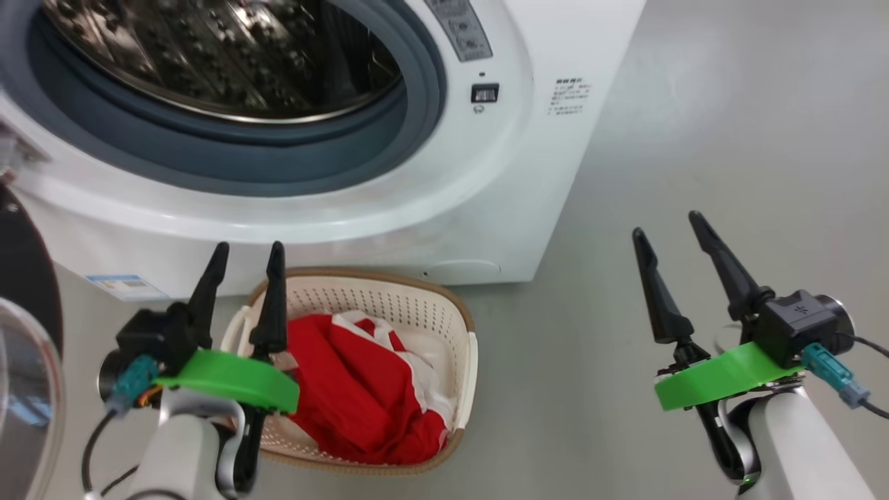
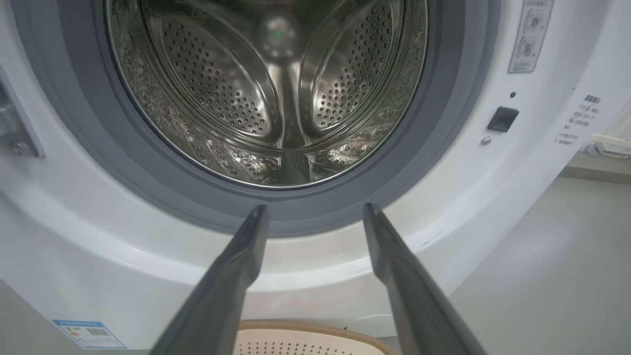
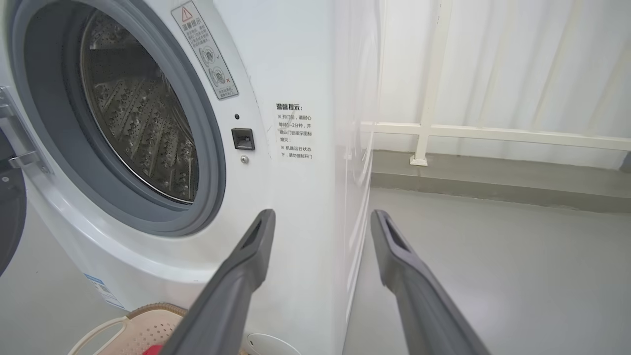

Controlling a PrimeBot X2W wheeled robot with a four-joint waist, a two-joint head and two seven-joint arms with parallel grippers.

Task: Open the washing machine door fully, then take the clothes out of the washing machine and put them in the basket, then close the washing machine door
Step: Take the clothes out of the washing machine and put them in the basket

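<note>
Below the white washing machine (image 1: pixel 444 208), at 6 o'clock in the head view, the basket (image 1: pixel 389 292) sits on the smooth grey floor (image 1: pixel 694 139). Its perforated cream walls and brown rim band cup the clothes (image 1: pixel 354 396), a soft crumpled red heap with white trim. At 11 o'clock the dimpled steel drum (image 2: pixel 276 98) gleams inside the grey rubber gasket (image 1: pixel 278 167). The washing machine door (image 1: pixel 21 292), glossy black with bulging glass, stands swung out at 9 o'clock. The left gripper (image 1: pixel 248 253) hovers over the basket's left rim and the right gripper (image 1: pixel 667 223) over floor at 4 o'clock. Both pairs of tapered dark jaws are spread, holding nothing.
</note>
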